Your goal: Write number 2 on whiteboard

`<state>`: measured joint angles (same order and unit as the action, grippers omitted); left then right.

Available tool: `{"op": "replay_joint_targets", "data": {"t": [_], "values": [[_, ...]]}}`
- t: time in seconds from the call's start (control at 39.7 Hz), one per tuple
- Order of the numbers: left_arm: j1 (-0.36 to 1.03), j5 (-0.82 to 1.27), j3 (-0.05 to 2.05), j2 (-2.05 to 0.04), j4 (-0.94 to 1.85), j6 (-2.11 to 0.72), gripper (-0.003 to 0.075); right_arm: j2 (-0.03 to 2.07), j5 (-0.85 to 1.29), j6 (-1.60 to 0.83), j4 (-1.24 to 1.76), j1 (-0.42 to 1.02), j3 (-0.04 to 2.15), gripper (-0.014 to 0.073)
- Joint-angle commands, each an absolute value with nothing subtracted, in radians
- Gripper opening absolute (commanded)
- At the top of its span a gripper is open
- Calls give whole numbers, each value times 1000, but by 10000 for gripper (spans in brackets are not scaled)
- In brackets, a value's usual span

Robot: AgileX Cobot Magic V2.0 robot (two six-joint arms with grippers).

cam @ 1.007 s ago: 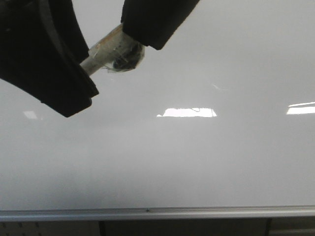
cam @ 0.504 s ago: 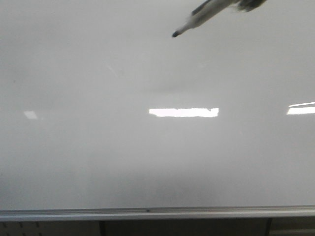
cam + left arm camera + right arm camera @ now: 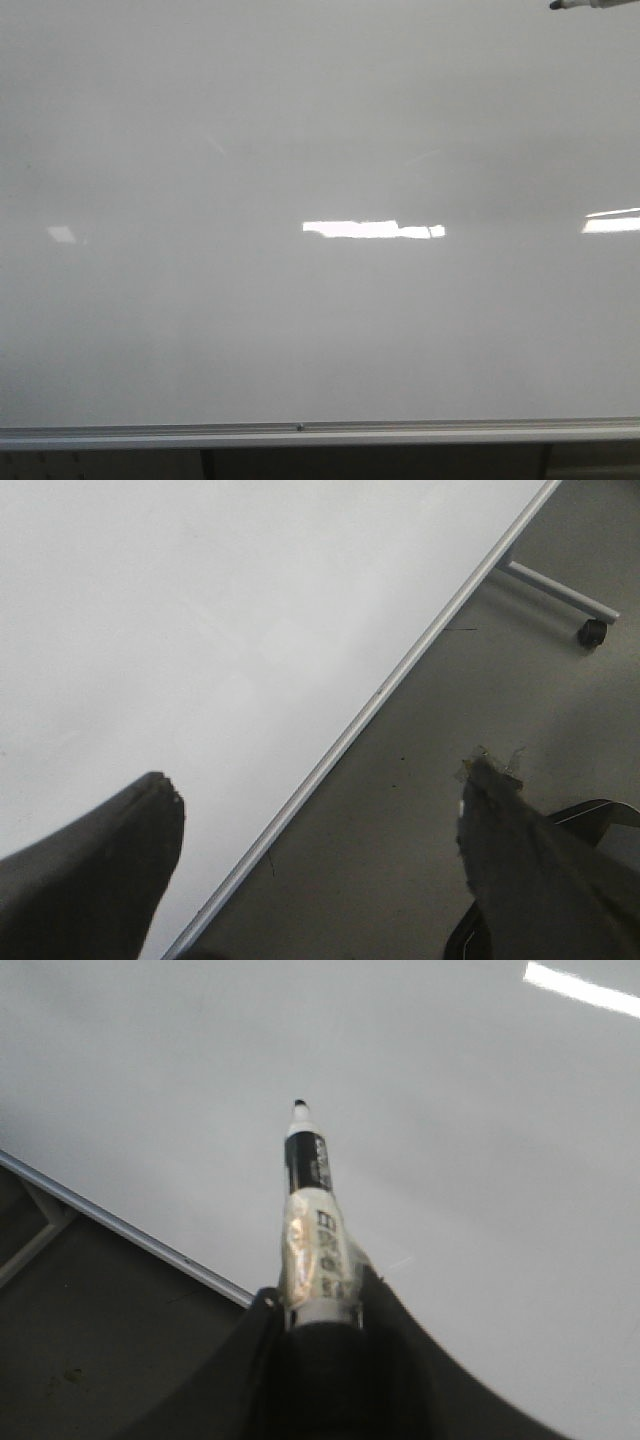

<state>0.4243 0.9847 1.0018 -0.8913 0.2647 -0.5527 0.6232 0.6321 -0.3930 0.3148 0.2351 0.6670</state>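
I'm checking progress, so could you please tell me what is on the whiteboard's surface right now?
The whiteboard shows only bright light reflections; no digit is visible. The marker, clamped in the right gripper, points at it, tip apparently off the surface.

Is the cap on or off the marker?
Off. The marker, held in the right pincer, shows its bare dark tip, and that tip also peeks in at the front view's top corner over the whiteboard.
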Motion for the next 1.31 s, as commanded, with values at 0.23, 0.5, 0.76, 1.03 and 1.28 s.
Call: {"op": "replay_joint_targets", "data": {"t": [0.23,0.5,0.76,1.03,1.28], "values": [[421,911,1025,-886,292,-544,547,683,347,-393,342,231,640,55],[421,910,1025,-888,292,-544,547,852,139,-393,339,231,664,55],[421,910,1025,-888,292,-544,547,1042,72,-393,291,231,773,55],[421,910,1025,-888,292,-544,547,1211,17,-393,284,231,889,55],[421,910,1025,-888,292,-544,547,1310,9,-393,269,227,966,55]]}}
